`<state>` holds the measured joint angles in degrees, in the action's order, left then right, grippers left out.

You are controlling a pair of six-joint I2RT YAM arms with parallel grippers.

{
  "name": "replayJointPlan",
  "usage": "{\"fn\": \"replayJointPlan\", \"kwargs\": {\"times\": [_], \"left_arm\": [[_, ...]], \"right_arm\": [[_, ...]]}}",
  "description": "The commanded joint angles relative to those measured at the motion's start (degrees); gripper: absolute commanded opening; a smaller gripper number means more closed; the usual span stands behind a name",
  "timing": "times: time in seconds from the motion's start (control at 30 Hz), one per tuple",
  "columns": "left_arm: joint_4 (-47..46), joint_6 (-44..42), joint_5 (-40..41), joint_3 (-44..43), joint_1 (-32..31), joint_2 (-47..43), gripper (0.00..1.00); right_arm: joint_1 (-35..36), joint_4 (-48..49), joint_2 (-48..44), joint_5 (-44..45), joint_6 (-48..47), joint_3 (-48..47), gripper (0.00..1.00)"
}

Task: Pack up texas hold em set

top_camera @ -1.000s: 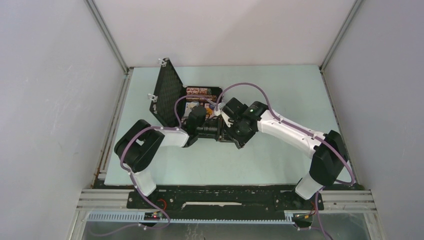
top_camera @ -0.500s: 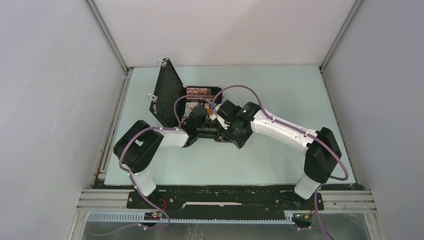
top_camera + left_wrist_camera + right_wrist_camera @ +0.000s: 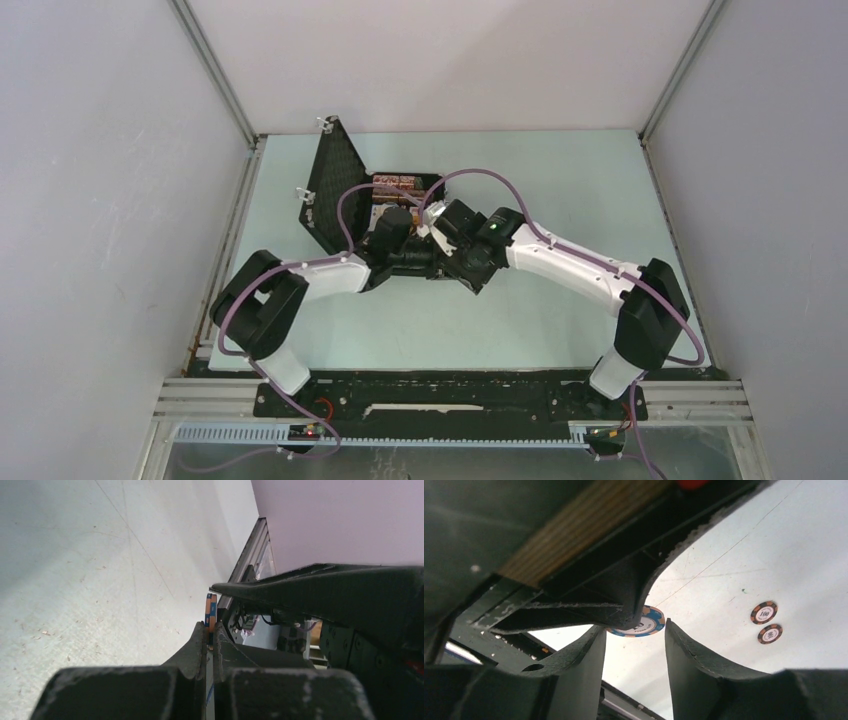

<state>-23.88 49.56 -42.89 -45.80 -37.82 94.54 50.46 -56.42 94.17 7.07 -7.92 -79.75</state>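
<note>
The black case (image 3: pixel 338 185) lies open at the table's back left with its lid upright and rows of multicoloured chips (image 3: pixel 396 183) inside. My left gripper (image 3: pixel 436 262) is just in front of the case. In the left wrist view it (image 3: pixel 210 632) is shut on two blue and orange round chips (image 3: pixel 211 607), seen edge-on. My right gripper (image 3: pixel 455 250) meets it there. In the right wrist view it (image 3: pixel 635 626) is open, with those same chips (image 3: pixel 646 625) between its fingertips. Two small dark chips marked 100 (image 3: pixel 764 612) lie on the table beyond. The card deck is hidden.
Both wrists crowd together over the case's front right corner. The upright lid (image 3: pixel 330 170) stands just behind the left forearm. Grey walls enclose the pale table (image 3: pixel 560 180) on three sides.
The left arm's elbow has swung left and down. The right wrist has shifted slightly left towards the left gripper. The case has not moved.
</note>
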Motion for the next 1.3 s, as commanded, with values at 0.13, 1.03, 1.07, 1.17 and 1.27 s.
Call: {"fn": "replayJointPlan", "kwargs": {"times": [0.13, 1.03, 1.07, 1.17, 1.27], "left_arm": [[8.27, -4.56, 1.62, -3.87, -1.37, -3.25, 0.00], [46.34, -20.93, 51.46, -19.90, -1.25, -9.44, 0.00], [47.32, -21.33, 53.30, -21.17, -1.77, -8.24, 0.00], [48.65, -22.70, 58.72, -24.05, -2.78, -6.08, 0.00], [50.08, -23.65, 58.33, -27.83, -2.87, -2.61, 0.00]], "right_arm": [[-0.22, 11.86, -6.48, 1.68, -1.60, 3.97, 0.81], [-27.92, 68.45, -22.05, 1.65, 31.03, 23.36, 0.99], [-27.42, 70.52, -21.34, 1.63, 28.93, 24.58, 0.99], [-28.02, 72.88, -19.00, 0.57, 24.73, 27.57, 1.00], [-30.39, 70.94, -17.55, -4.38, 23.89, 27.63, 0.99]]}}
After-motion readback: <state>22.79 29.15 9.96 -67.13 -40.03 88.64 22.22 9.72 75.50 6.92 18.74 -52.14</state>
